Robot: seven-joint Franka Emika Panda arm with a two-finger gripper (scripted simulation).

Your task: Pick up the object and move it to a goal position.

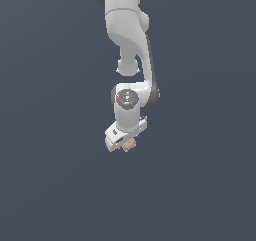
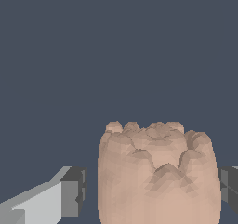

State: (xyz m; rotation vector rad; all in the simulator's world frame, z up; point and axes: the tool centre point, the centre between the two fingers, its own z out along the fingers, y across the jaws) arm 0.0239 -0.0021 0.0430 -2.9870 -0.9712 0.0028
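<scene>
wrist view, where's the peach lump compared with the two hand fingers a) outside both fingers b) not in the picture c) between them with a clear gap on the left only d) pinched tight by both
C: the wrist view shows the peach lump between the hand fingers, with a strip of dark background on the left only and no clear gap on the right.

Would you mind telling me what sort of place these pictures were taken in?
Probably a bare simulated test scene, not a real room: only a flat, uniform dark blue-grey ground, a smoothly rendered white arm with its gripper, and a faceted peach-tan object between the fingers.
</scene>
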